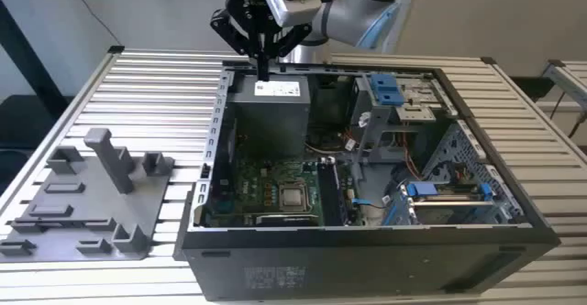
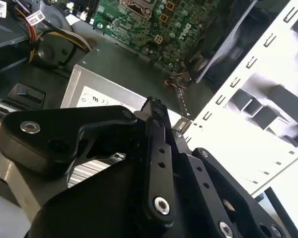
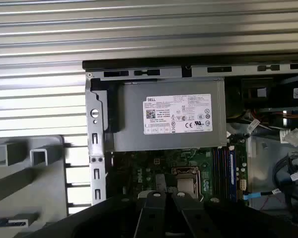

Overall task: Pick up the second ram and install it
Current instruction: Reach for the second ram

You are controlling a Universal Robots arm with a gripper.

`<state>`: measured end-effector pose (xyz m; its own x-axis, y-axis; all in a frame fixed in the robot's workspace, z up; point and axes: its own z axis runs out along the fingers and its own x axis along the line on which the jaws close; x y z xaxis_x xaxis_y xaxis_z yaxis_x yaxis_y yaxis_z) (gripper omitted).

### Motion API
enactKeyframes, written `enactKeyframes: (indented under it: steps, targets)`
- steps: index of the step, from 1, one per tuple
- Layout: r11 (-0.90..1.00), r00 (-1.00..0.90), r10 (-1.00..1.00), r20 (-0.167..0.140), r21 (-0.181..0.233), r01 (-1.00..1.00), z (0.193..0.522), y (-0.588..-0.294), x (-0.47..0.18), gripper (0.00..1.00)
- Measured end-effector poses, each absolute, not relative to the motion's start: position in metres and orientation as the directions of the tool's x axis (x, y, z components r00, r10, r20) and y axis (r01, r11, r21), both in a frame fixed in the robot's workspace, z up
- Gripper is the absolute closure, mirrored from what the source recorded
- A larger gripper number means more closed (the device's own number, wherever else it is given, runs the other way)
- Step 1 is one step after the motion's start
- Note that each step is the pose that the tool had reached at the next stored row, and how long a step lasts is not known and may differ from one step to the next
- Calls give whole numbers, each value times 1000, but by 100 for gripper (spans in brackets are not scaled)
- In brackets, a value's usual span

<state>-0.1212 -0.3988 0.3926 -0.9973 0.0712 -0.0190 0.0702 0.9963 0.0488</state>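
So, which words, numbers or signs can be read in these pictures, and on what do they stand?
White label on the power supply: fine print too small to read.
Faint print on the computer case, outer wall: blurred.
White cable tags: unreadable.
Legible on the power supply label: DELL and the CE mark.

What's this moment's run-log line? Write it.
gripper: shut, holding nothing visible | position: above power supply, rear of open computer case | contact: none seen
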Motion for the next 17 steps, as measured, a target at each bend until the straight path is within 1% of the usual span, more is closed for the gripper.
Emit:
enactKeyframes:
  steps: [17]
  targets:
    - [996,-997,71,-19,49,70,393,-399,-123,89]
